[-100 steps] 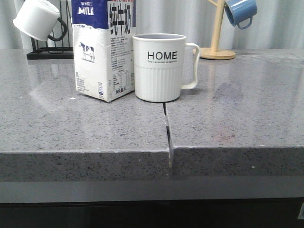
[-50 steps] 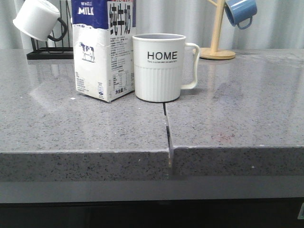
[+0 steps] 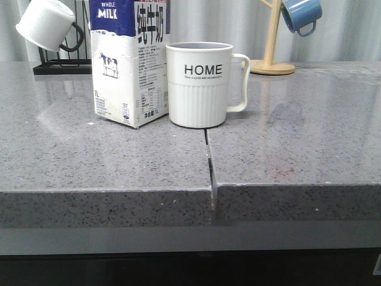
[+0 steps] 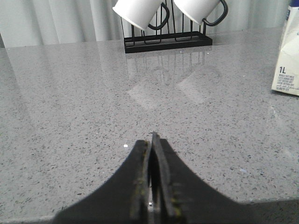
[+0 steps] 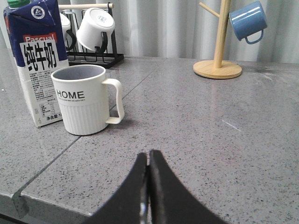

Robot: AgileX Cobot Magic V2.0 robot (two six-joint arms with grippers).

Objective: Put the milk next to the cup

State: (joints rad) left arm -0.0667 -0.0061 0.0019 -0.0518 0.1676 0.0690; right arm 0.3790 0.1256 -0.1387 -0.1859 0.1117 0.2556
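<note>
Left gripper (image 4: 153, 186): fingers pressed together, nothing between them, low over bare grey speckled countertop (image 3: 89, 161). Ahead of it, well apart, a black wire rack (image 4: 167, 41) carries two small white mugs (image 4: 139, 11) with black handles, tipped on their sides. Off to its right, the milk (image 3: 130, 62) stands upright; only a lower corner with "1L" shows in the left wrist view.

Milk labels legible: "WHOLE MILK" on the dark blue top, cow picture below, "Pascual" and large Chinese characters on the side panel, small print beneath (unreadable).

Cup (image 3: 199, 83): just beside the milk, on its right, upright, "HOME" in black, ribbed lower half, handle pointing right. Whether the two touch, cannot tell.

Right gripper (image 5: 148, 186): tips closed, holding nothing; cup and milk ahead and to its left, well apart. Ahead to its right, a wooden mug tree (image 5: 217, 56) with a blue mug (image 5: 248, 21) hanging.
</note>
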